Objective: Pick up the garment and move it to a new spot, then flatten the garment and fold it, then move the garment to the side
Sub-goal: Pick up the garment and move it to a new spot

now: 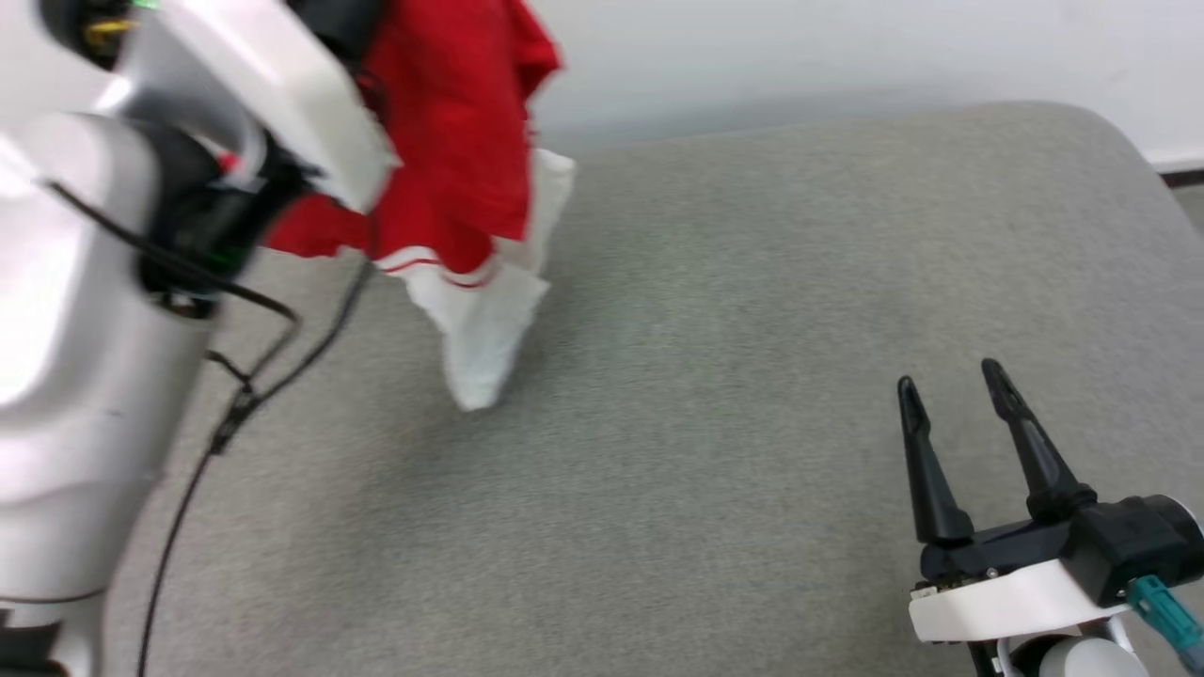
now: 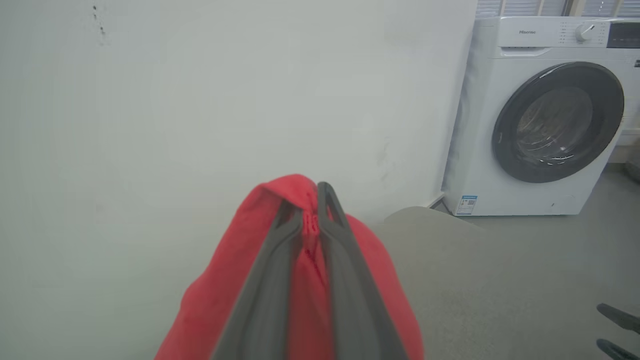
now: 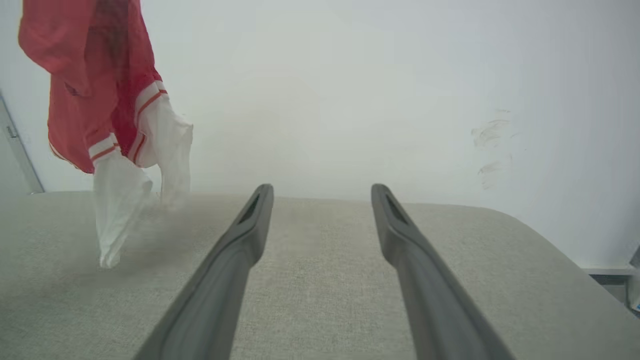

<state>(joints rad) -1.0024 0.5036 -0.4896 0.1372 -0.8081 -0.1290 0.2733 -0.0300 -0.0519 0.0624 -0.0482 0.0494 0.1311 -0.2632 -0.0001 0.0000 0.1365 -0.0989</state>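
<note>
Head view: the garment (image 1: 451, 141) hangs above the far left part of the grey padded table (image 1: 752, 395). It is bunched, its long axis vertical, with the red body on top and a white sleeve dangling lowest. In the left wrist view the left gripper (image 2: 307, 200) is pressed together on a fold of red cloth, so the whole shirt hangs from that pinch. The sleeve tip is blurred, and I cannot tell whether it brushes the table or hangs just clear.

The right gripper (image 1: 950, 376) hovers over the table's near right part, fingers spread and holding nothing. It is well apart from the cloth, which lies toward the table's far left from it, so the carry falls to the left arm.

The table's middle and right are bare, which looks like enough room to lay the shirt down. Its far edge runs close to the wall (image 1: 847, 47).
</note>
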